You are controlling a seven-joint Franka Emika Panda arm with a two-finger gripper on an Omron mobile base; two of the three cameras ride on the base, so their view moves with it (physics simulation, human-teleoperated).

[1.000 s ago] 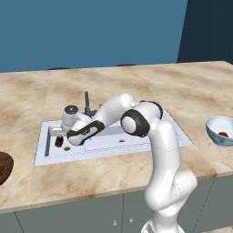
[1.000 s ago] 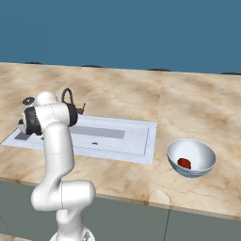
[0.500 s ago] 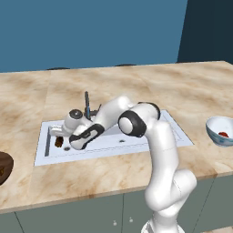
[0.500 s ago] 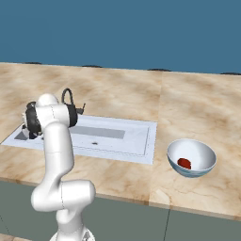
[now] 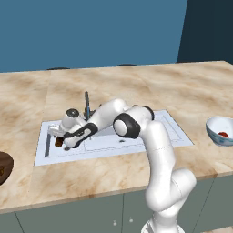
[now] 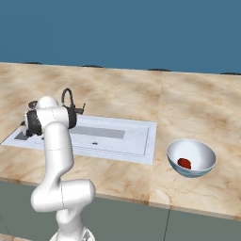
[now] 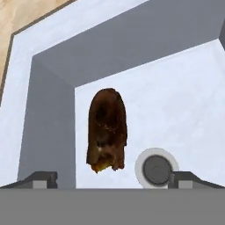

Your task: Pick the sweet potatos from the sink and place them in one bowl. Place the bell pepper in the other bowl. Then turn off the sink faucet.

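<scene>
Pincer point(image 7: 110, 178) is spread wide, above the sink point(image 5: 150, 141) at its 9 o'clock end, not yet lowered around a sweet potato point(image 7: 107, 129); drain point(image 7: 156, 167) just beside. Bell pepper point(image 6: 184, 163) sits in the pale bowl point(image 6: 192, 157) on the surface point(image 5: 113, 177).

In the hand view's centre, the dark brown oval sweet potato point(image 7: 107, 129) lies on open pale basin floor, a grey sink wall point(image 7: 48, 132) close at left, the round drain point(image 7: 156, 168) at lower right, floor beyond free.
</scene>
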